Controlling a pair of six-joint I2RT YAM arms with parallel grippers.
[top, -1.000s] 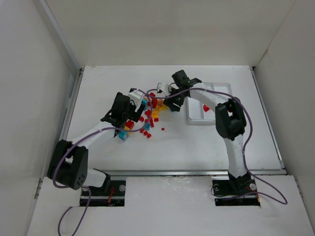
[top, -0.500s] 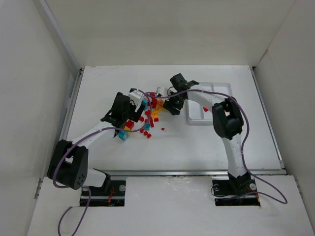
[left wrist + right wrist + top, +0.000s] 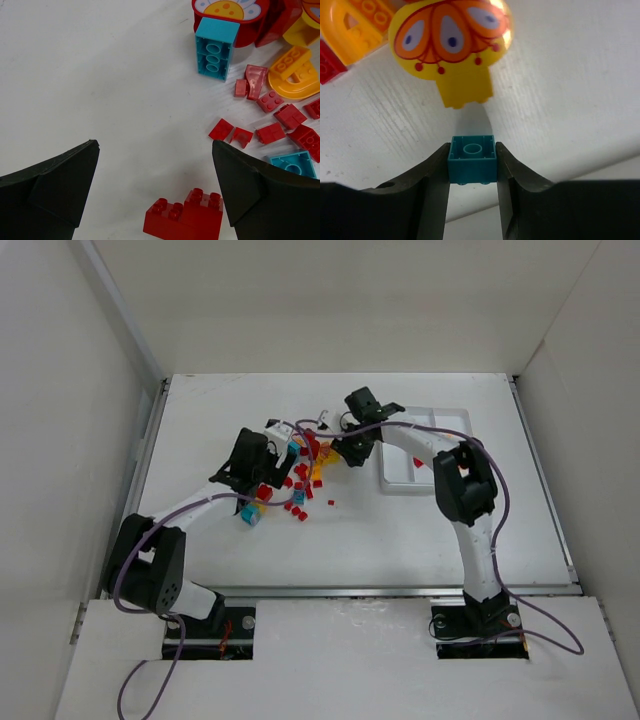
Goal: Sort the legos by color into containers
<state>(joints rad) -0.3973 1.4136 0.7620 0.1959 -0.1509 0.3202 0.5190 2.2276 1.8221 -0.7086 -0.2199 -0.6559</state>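
Pinching a teal brick [image 3: 472,161], the right tool [image 3: 472,148] covered its sides; the left tool [image 3: 155,150] hung released over the surface [image 3: 100,75], a red brick [image 3: 183,216] partly cut off.

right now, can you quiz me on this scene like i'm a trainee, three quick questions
1. True or false: the right gripper has its jaws shut on a small teal brick.
2. Pick one: which piece lies between the open jaws of the left gripper? A) a red stacked brick B) a green wheel C) a black tile
3. Short answer: what is the main colour of the printed round piece just beyond that teal brick?
Key: 1 true; 2 A; 3 yellow.
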